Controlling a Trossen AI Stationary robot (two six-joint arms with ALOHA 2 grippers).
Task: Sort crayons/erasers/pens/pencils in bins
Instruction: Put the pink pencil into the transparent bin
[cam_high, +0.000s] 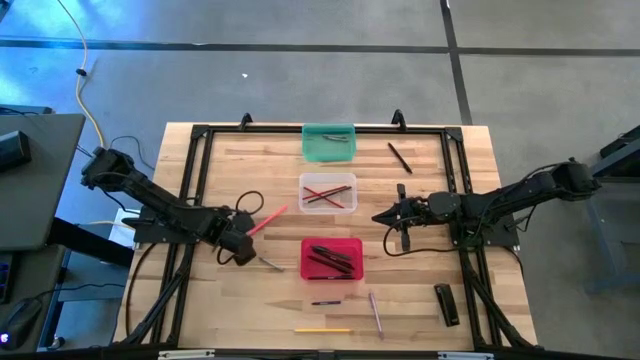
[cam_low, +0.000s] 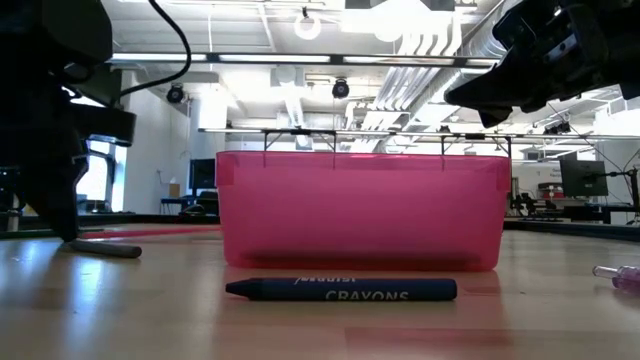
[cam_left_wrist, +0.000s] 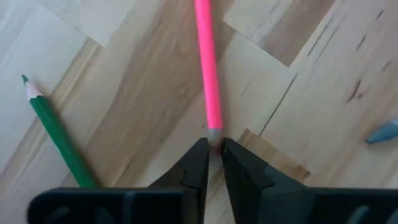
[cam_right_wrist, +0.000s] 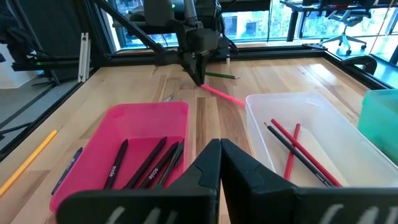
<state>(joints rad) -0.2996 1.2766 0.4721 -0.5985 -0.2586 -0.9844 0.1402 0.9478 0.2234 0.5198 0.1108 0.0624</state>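
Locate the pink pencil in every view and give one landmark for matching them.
High view: pink pencil lies just right of the left gripper, left of the clear bin.
Low view: cannot tell; no pink stick is clear.
Left wrist view: pink pencil runs away from the fingertips, its end between them.
Right wrist view: pink pencil beyond the red bin.
Shared landmark: the left gripper.

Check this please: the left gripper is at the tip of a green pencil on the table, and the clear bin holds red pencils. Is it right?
One thing is wrong: the pencil at the left gripper is pink, not green, as the left wrist view shows. The green pencil lies apart, to the side. The clear bin does hold red pencils.
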